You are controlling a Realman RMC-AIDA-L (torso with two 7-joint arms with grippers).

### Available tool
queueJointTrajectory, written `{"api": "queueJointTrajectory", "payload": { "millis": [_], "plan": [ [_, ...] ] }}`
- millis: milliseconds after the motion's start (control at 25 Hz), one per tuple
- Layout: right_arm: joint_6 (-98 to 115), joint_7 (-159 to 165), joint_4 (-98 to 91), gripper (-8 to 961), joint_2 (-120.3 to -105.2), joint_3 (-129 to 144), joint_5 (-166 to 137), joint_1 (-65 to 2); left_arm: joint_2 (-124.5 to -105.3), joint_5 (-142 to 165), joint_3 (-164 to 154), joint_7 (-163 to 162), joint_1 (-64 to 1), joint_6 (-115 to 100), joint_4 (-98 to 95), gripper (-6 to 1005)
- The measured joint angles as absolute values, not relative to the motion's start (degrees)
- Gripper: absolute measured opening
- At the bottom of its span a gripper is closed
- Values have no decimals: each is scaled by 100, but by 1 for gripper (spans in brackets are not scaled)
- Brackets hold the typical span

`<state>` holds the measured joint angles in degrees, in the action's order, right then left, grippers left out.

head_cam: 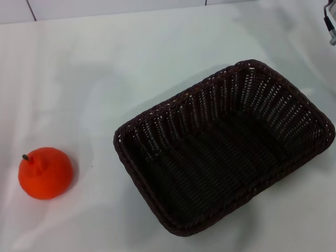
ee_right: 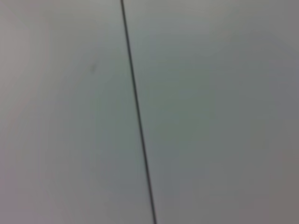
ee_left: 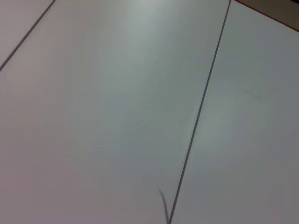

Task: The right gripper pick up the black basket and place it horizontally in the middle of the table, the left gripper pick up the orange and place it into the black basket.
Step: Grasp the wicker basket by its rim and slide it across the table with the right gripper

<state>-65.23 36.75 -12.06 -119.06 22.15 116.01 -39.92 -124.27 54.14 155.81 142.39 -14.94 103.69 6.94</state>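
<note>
The black basket (head_cam: 199, 113) stands empty on the white table (head_cam: 105, 79) in the head view, right of the middle, turned at a slant with its long side running from near left to far right. The orange (head_cam: 45, 172) sits on the table at the near left, stem up, well apart from the basket. Only a small silver part with a cable of my right gripper (head_cam: 329, 26) shows at the far right edge, beyond the basket and not touching it. My left gripper is out of view. Both wrist views show only a plain pale surface.
The table's back edge meets a pale tiled wall (head_cam: 105, 6) at the top of the head view. Thin dark seam lines cross the left wrist view (ee_left: 201, 112) and the right wrist view (ee_right: 138, 116).
</note>
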Motion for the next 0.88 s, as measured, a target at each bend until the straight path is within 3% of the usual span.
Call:
{"api": "queueJointTrajectory", "payload": {
  "millis": [400,520,880],
  "plan": [
    [-6185,4907,-1830,654,-11867,3488,11466,-3909,-12428,5414,15633,14238,-1494,10372,694,888],
    [-6182,6210,-2377,650,-11729,3986,10841,-3832,-12428,5414,15642,14238,-1505,10372,694,888],
    [-7498,11627,-5008,640,-11093,4459,7017,-3937,-12419,5405,15810,14220,-1538,10382,694,889]
  ]
}}
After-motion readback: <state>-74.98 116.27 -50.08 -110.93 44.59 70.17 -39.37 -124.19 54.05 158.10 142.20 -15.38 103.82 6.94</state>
